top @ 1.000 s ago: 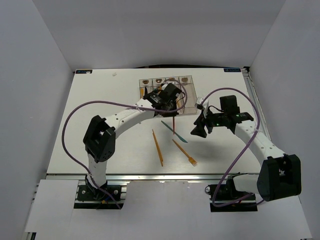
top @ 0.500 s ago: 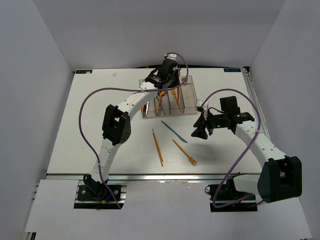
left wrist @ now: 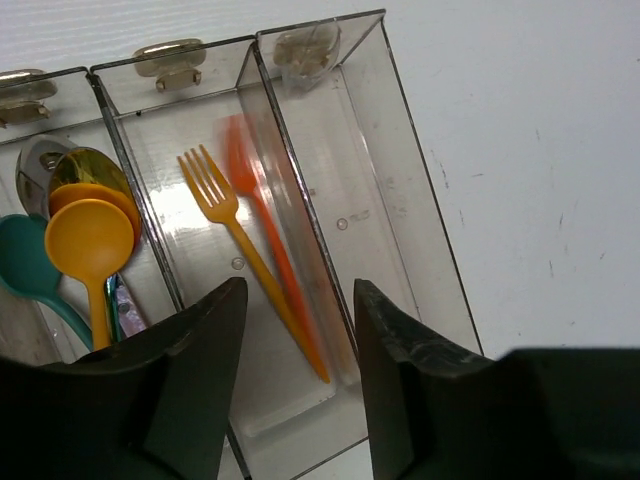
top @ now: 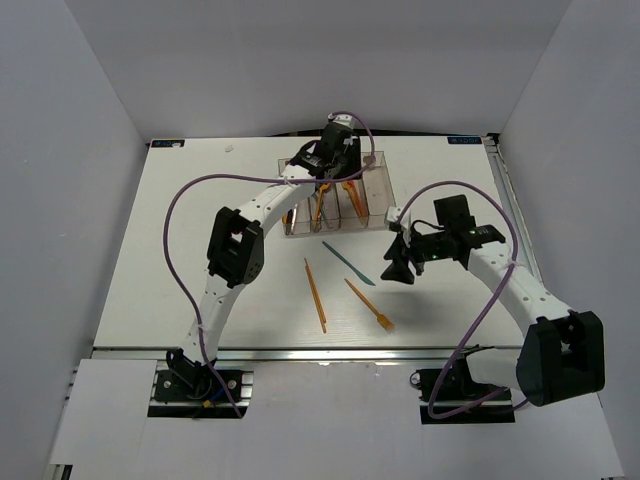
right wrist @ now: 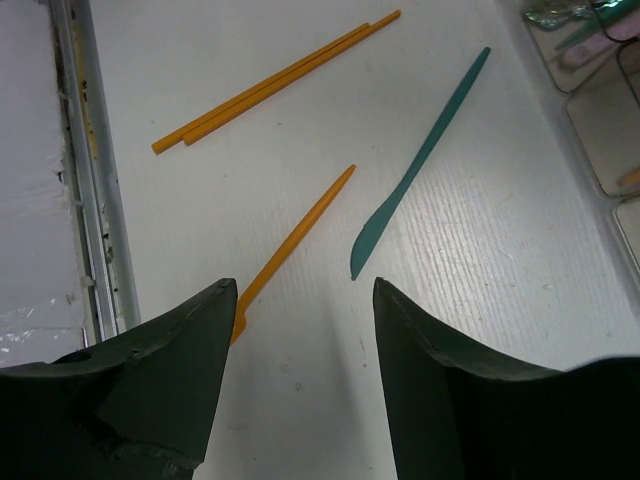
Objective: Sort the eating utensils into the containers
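Four clear narrow containers [top: 376, 200] joined in a row, with brownish tags at one end. My left end effector [left wrist: 295, 290] is right above them, fingers apart, gripping nothing. One compartment has an orange fork [left wrist: 222, 235] with a blurred red-orange piece [left wrist: 262, 240] alongside it. The next compartment has an orange spoon [left wrist: 88, 240], a gold spoon [left wrist: 85, 168] and a teal spoon [left wrist: 22, 262]. My right end effector [right wrist: 300, 290] is beside the containers over the bench [right wrist: 480, 330], open and empty. Near the containers on the bench: a teal knife [right wrist: 420, 165], an orange utensil handle [right wrist: 295, 240] and two thin orange sticks [right wrist: 275, 85] side by side.
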Robot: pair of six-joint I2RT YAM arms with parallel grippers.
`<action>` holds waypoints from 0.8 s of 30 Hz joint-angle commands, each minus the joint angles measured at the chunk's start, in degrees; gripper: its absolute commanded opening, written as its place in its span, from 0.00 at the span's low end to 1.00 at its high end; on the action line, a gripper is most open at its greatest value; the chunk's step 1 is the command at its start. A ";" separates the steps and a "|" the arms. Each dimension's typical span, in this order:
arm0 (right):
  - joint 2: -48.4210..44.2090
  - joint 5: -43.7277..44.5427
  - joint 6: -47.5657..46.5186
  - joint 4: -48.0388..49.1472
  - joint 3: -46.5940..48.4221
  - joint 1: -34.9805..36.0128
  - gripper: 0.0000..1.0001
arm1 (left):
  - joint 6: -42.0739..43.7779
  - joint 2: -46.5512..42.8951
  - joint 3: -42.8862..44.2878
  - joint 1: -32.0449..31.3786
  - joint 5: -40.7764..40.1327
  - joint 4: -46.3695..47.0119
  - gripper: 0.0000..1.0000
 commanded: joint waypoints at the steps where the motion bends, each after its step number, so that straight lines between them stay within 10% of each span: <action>1: 0.45 -0.22 -4.02 -2.73 -0.03 1.74 0.64 | 0.27 -4.27 -0.08 0.13 1.87 0.61 0.59; 10: 2.39 12.40 -1.48 -1.68 -2.22 11.22 0.63 | 0.36 -17.35 -10.51 1.89 3.71 0.26 0.61; 24: 13.02 41.96 23.74 8.96 -6.62 27.93 0.63 | -7.80 -71.84 -74.21 8.74 1.61 4.92 0.66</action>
